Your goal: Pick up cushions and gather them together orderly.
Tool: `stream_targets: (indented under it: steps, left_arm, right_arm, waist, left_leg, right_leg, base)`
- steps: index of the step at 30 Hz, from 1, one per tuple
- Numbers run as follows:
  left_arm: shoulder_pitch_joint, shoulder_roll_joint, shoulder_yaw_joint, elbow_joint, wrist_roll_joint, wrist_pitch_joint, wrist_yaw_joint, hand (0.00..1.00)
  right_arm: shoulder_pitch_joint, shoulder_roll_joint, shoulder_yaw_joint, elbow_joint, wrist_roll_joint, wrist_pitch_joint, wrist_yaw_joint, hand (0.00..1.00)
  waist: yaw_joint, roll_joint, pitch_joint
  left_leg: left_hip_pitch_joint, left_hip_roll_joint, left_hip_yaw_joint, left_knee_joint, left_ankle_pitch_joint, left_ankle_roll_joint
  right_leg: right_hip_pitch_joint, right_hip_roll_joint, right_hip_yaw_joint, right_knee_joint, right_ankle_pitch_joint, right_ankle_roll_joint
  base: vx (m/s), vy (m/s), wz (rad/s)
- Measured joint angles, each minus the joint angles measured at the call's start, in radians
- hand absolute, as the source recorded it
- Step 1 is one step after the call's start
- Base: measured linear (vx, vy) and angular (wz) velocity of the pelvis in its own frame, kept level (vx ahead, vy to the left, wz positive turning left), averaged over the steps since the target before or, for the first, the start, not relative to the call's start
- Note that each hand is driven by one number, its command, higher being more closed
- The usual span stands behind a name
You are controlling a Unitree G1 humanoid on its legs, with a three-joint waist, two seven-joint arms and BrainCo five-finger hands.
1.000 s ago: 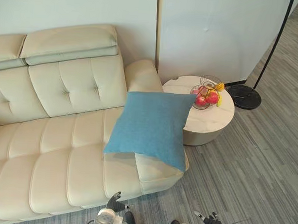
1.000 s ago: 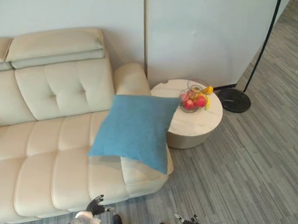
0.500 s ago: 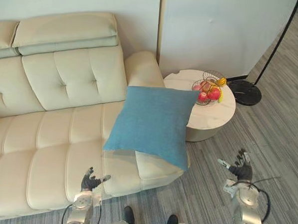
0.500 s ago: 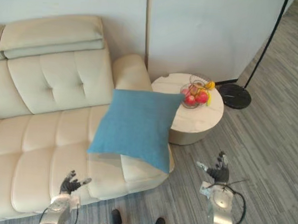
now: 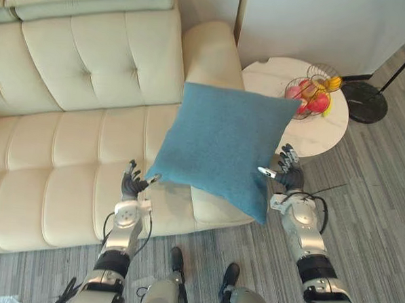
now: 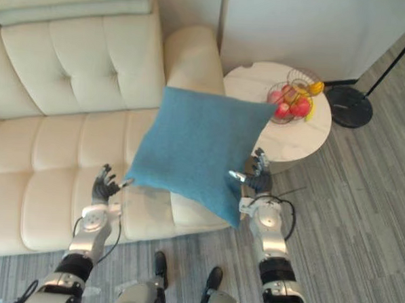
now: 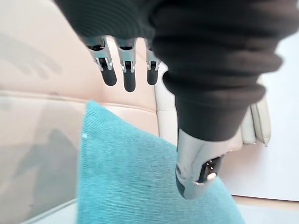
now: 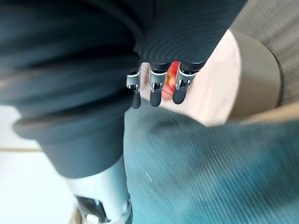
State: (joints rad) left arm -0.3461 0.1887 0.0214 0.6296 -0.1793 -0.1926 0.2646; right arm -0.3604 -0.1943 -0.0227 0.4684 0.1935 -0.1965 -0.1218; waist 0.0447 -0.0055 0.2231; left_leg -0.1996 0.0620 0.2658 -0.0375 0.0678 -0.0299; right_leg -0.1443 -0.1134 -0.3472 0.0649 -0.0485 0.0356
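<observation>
A blue square cushion [image 5: 224, 148] leans at the right end of the cream sofa [image 5: 67, 137], tilted against the armrest [image 5: 207, 53]. My left hand [image 5: 131, 185] is raised at the cushion's lower left corner, fingers straight and spread, thumb pointing at the cloth. My right hand [image 5: 287, 176] is up at the cushion's right edge, fingers straight, thumb toward the cloth. The left wrist view shows the teal cloth [image 7: 140, 186] just past my open fingers [image 7: 125, 70]. In the right wrist view the cushion [image 8: 210, 172] lies beside my straight fingers [image 8: 156, 88].
A round white side table [image 5: 305, 133] stands right of the sofa with a wire basket of fruit [image 5: 313, 96] on it. A black lamp base [image 5: 369, 106] sits on the grey carpet at far right. Sofa back cushions [image 5: 79, 50] are behind.
The camera has tipped down and closer to the sofa. Both hands have risen to either side of the blue cushion.
</observation>
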Motion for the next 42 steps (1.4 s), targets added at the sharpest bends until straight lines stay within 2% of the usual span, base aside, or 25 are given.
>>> stream_targets:
  steps: [2,6,12,20,28,31,37,38,39,42]
  left_arm:
    - [-0.056,0.017,0.000,0.000,0.000,-0.001,0.018,0.00]
    - [-0.128,0.048,0.002,0.003,-0.001,-0.001,0.055,0.00]
    - [-0.223,0.060,-0.004,0.013,0.002,0.000,0.088,0.00]
    - [-0.373,0.067,-0.032,0.052,0.034,0.003,0.107,0.00]
    - [-0.515,0.067,-0.065,0.073,0.053,0.005,0.126,0.00]
    - [-0.564,0.063,-0.088,0.114,0.062,0.009,0.123,0.00]
    - [-0.578,-0.004,-0.132,0.151,0.084,0.010,0.121,0.00]
    - [-0.575,-0.009,-0.139,0.149,0.083,0.009,0.121,1.00]
    - [-0.569,-0.014,-0.150,0.146,0.077,0.004,0.118,1.00]
    - [-0.551,-0.016,-0.168,0.123,0.049,0.001,0.114,1.00]
  right_arm:
    - [-0.061,0.001,-0.003,0.038,0.005,-0.001,-0.016,0.00]
    - [-0.120,0.002,-0.014,0.064,0.014,-0.009,-0.065,0.00]
    - [-0.125,0.043,-0.037,0.061,0.023,-0.022,-0.116,0.00]
    - [-0.102,0.050,-0.036,-0.008,0.045,-0.024,-0.116,0.00]
    - [-0.078,0.083,-0.043,-0.106,0.048,-0.026,-0.117,0.00]
    - [-0.082,0.092,-0.042,-0.117,0.058,-0.026,-0.115,0.00]
    - [-0.080,0.111,-0.038,-0.182,0.085,-0.025,-0.118,0.00]
    - [-0.083,0.112,-0.037,-0.182,0.085,-0.025,-0.120,0.00]
    - [-0.089,0.115,-0.037,-0.182,0.085,-0.024,-0.124,1.00]
    - [-0.108,0.115,-0.037,-0.182,0.087,-0.018,-0.138,1.00]
  waist:
    - [0.006,-0.001,0.042]
    - [0.011,0.003,0.077]
    - [0.010,0.002,0.100]
    - [0.008,0.001,0.136]
    - [0.002,-0.007,0.149]
    - [0.001,-0.018,0.160]
    - [-0.003,-0.022,0.176]
    - [0.000,-0.022,0.176]
    - [0.003,-0.022,0.176]
    - [0.005,-0.022,0.176]
  left_leg:
    - [-0.027,0.005,-0.003,0.026,0.000,0.000]
    - [-0.085,0.012,-0.009,0.059,0.000,0.000]
    - [-0.140,0.013,-0.027,0.087,0.004,0.005]
    - [-0.201,0.017,-0.020,0.092,0.029,0.006]
    - [-0.254,0.026,0.002,0.095,0.035,0.007]
    - [-0.256,0.033,0.014,0.094,0.034,0.006]
    - [-0.291,0.037,0.022,0.102,0.034,0.006]
    - [-0.292,0.037,0.022,0.102,0.034,0.006]
    - [-0.292,0.037,0.022,0.102,0.034,0.006]
    - [-0.294,0.035,0.021,0.101,0.034,0.006]
  right_leg:
    - [-0.025,-0.007,0.006,0.022,0.000,0.000]
    - [-0.087,-0.011,0.011,0.067,-0.008,-0.003]
    - [-0.178,-0.033,0.010,0.194,-0.062,-0.014]
    - [-0.271,-0.043,0.024,0.262,-0.071,-0.016]
    - [-0.329,-0.038,0.034,0.256,-0.054,-0.026]
    - [-0.330,-0.028,0.046,0.238,-0.042,-0.025]
    - [-0.349,-0.022,0.048,0.211,-0.025,-0.023]
    - [-0.349,-0.022,0.048,0.210,-0.024,-0.023]
    - [-0.349,-0.022,0.048,0.209,-0.022,-0.021]
    - [-0.349,-0.024,0.046,0.208,-0.022,-0.021]
  base:
    - [-0.08,0.032,0.03]
    - [-0.08,0.011,0.00]
    - [-0.06,-0.004,0.08]
    - [-0.05,-0.007,-0.02]
    - [0.02,-0.004,-0.07]
    - [0.03,-0.009,-0.11]
    - [0.01,-0.001,-0.03]
    - [0.00,0.000,0.00]
    - [0.00,0.000,0.00]
    - [0.01,0.000,0.03]
